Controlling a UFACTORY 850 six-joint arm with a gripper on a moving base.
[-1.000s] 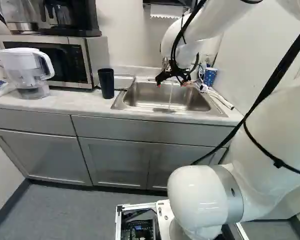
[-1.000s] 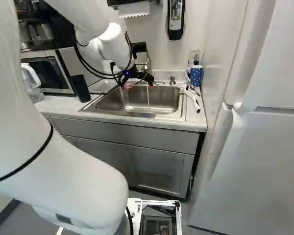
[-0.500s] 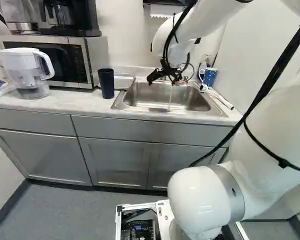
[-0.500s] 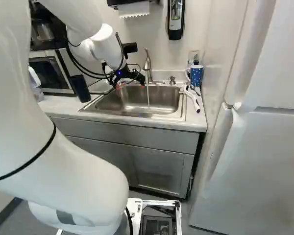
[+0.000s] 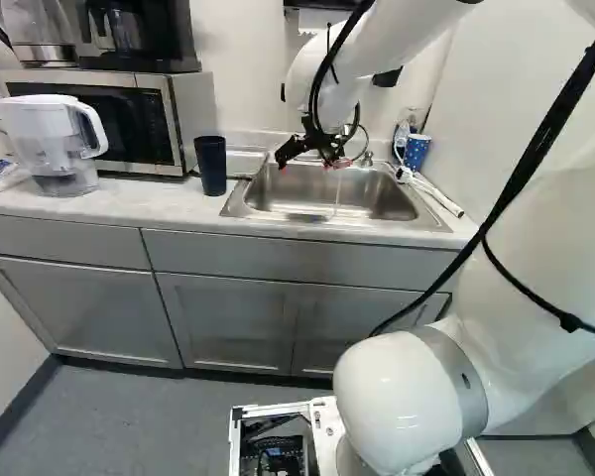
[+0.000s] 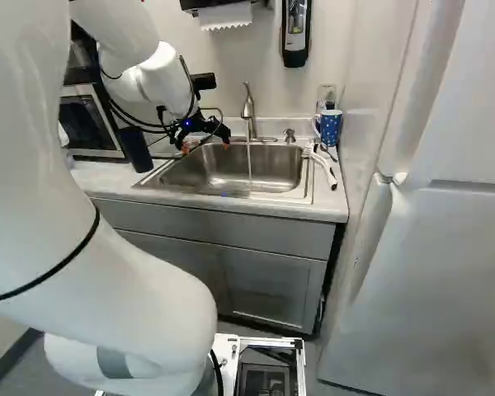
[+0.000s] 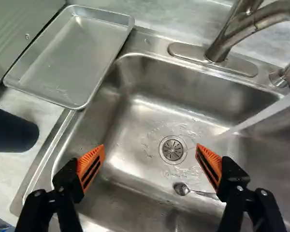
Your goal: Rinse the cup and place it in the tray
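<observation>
Have the black gripper (image 5: 310, 165) hanging over the left half of the sink (image 5: 372, 196), pointed down with both fingers spread wide and orange pads (image 7: 94, 154) well apart. In the wrist view, see between and ahead of them the round drain (image 7: 172, 149) at the bottom of the basin, and near it a spoon (image 7: 181, 189), lying with its handle stretched away from the drain. Find the black cup (image 5: 211, 164) upright on the counter (image 5: 79, 203), just beside the sink's left edge and nearer the counter's front edge than the metal tray (image 7: 63, 58). See that tray lying flat along the sink's left rim, toward the counter's back edge, close to the cup. Note water (image 7: 263, 116) running in a thin stream from the faucet (image 6: 248, 107), mounted at the middle of the sink's back edge, down into the basin. At the counter's back right corner, find a blue spotted mug (image 6: 330, 128) near a clear container (image 6: 326, 96), and in front of them a white-handled brush (image 6: 326, 172) by the sink's right edge. Toward the counter's left end, see a microwave (image 5: 159, 124) against the back wall, and a white-topped pitcher (image 5: 50, 129) standing in front of it
</observation>
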